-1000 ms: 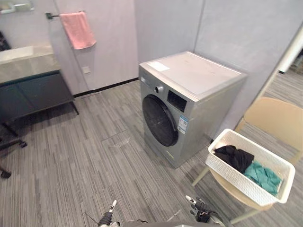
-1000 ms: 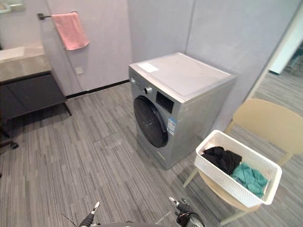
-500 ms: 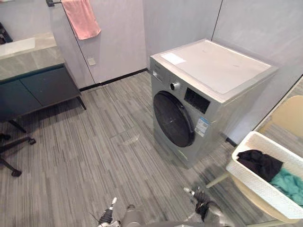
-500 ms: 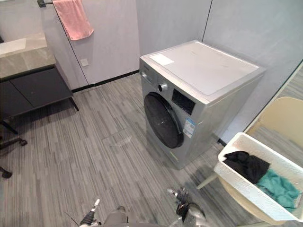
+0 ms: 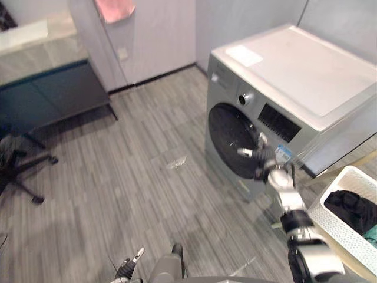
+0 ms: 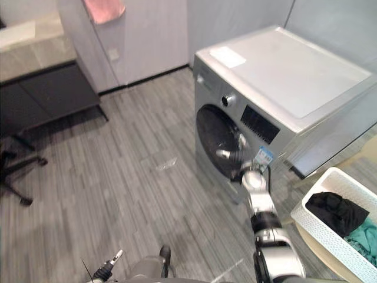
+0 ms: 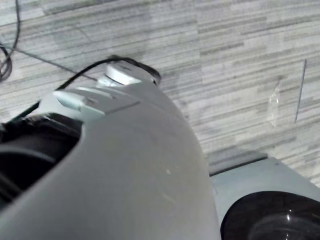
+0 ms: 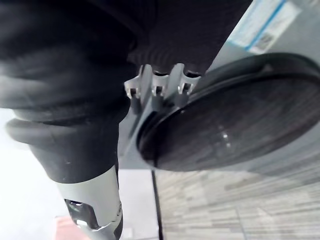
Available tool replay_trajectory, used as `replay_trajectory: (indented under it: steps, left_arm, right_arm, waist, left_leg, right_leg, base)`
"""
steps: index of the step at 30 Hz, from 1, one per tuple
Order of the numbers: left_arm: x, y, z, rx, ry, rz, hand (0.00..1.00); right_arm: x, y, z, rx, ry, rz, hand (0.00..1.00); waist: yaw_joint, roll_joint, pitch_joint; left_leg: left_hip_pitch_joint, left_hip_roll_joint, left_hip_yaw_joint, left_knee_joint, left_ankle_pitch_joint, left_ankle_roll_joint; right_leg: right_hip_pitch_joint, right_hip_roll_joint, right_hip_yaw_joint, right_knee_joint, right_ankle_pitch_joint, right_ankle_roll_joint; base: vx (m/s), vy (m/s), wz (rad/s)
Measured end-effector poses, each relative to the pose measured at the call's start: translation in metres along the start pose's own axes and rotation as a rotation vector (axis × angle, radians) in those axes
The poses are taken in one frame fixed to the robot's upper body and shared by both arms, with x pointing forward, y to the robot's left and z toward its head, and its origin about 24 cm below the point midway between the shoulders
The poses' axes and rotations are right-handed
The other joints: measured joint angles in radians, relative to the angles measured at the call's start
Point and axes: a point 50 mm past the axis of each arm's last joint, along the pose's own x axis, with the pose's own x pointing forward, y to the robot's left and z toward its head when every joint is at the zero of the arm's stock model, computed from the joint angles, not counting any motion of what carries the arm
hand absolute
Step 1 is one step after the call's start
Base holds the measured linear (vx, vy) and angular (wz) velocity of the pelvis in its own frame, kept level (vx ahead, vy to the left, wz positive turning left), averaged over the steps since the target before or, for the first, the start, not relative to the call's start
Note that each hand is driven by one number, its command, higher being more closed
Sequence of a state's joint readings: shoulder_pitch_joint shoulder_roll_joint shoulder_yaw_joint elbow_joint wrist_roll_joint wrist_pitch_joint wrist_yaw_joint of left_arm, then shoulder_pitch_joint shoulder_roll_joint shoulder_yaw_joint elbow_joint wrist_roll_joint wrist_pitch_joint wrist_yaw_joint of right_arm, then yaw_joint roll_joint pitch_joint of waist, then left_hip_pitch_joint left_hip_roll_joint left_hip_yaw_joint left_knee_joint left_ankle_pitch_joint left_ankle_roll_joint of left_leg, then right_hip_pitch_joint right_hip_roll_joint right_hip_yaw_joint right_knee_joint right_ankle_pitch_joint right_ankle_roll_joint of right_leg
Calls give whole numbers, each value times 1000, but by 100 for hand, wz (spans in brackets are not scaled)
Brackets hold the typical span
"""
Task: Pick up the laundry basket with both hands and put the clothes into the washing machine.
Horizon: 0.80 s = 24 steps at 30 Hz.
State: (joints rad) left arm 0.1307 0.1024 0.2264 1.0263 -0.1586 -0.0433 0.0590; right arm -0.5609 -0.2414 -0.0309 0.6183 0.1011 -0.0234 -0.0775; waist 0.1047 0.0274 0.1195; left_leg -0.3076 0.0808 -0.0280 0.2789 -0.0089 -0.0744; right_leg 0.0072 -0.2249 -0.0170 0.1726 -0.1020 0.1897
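The right hand (image 5: 270, 170) is held with fingers spread loose, grasping nothing, just before the closed round door (image 5: 227, 138) of the washing machine (image 5: 294, 65). The laundry basket (image 6: 318, 239) is seen untouched beside the machine's right front corner, with a black garment (image 6: 333, 209) and a teal garment (image 6: 362, 236) inside. The left hand (image 5: 135, 257) is seen well in front of the machine; it holds nothing, though whether its fingers are open or closed cannot be told.

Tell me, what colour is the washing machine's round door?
Almost black: the round glass door of the silver-grey washing machine, best in the left eye view.
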Motion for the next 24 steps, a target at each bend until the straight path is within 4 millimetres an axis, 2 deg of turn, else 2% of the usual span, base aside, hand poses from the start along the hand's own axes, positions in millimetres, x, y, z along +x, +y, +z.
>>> replay_trajectory:
  steps: [2,3,4,6,7,8,11,14,16,18,20,22,24]
  left_arm:
    - [0,-3,1,-20,-2,5,0]
    - [0,-5,1,-29,-2,2,0]
    - [0,-11,2,-56,-4,-5,0]
    - [1,-18,4,-94,-6,-8,0]
    - [1,-22,6,-108,-9,-16,0]
    - [1,-28,11,-131,-26,-31,0]
    - [0,-36,23,-146,-78,-61,0]
    - [-2,-49,37,-139,-141,-100,0]
    - [-5,-62,53,-123,-206,-151,0]
    - [-8,-71,63,-120,-252,-178,0]
    - [-14,-85,73,-120,-306,-227,0]
    - [-18,-92,80,-110,-337,-255,0]
    - [-20,-98,84,-101,-354,-276,0]
  right_arm:
    - [23,-6,36,-15,-62,-34,0]
    - [27,-9,44,-18,-74,-47,0]
    - [35,-19,57,-3,-84,-86,0]
    - [42,-24,66,36,-75,-111,0]
    - [44,-27,72,55,-81,-120,0]
    - [47,-33,80,66,-88,-139,0]
    - [51,-49,94,78,-91,-182,0]
    - [55,-66,128,59,-155,-221,0]
    - [54,-85,148,-19,-183,-260,0]
    - [54,-87,153,-74,-185,-265,0]
    - [57,-82,151,-146,-165,-256,0]
    - [59,-74,152,-201,-155,-235,0]
    - [60,-68,162,-238,-171,-218,0]
  waist:
    - [32,16,49]
    - [35,23,60]
    - [44,27,88]
    - [52,27,120]
    - [52,33,137]
    - [48,46,162]
    - [50,68,184]
    - [64,98,213]
    - [79,123,227]
    - [79,128,232]
    - [79,141,240]
    - [81,142,246]
    - [87,157,258]
  left_leg:
    - [-38,23,-8,-42,46,-9]
    - [-44,28,-15,-57,49,-9]
    - [-66,38,-28,-93,79,-12]
    - [-77,43,-27,-138,107,-20]
    - [-84,46,-22,-159,119,-22]
    - [-86,52,-13,-187,120,-23]
    - [-104,62,8,-247,131,-41]
    - [-144,68,12,-283,145,-63]
    - [-184,60,6,-283,154,-76]
    - [-203,49,4,-285,160,-75]
    - [-207,35,0,-296,220,-61]
    - [-212,18,-5,-302,237,-53]
    - [-215,10,-17,-303,281,-40]
  right_leg:
    - [-44,24,-20,0,-4,-7]
    - [-53,33,-28,0,-7,-12]
    - [-78,39,-52,2,-21,-29]
    - [-104,45,-67,2,-37,-35]
    - [-117,47,-72,8,-49,-24]
    - [-140,48,-81,32,-56,-34]
    - [-204,47,-94,78,-62,-35]
    - [-281,45,-93,128,-63,-33]
    - [-337,29,-102,187,-78,-18]
    - [-369,12,-107,227,-96,-11]
    - [-393,-7,-108,281,-126,-2]
    - [-408,-24,-109,310,-145,5]
    - [-416,-30,-108,330,-160,9]
  base:
    - [-247,-61,6]
    - [-272,-84,25]
    - [-189,-63,22]
    - [-247,-62,14]
    - [-292,-32,17]
    - [-236,-14,20]
    - [-179,-6,20]
    - [-130,-3,4]
    - [-83,-22,22]
    - [-26,-14,23]
    - [-10,-23,16]
    - [46,-43,16]
    - [60,-47,12]
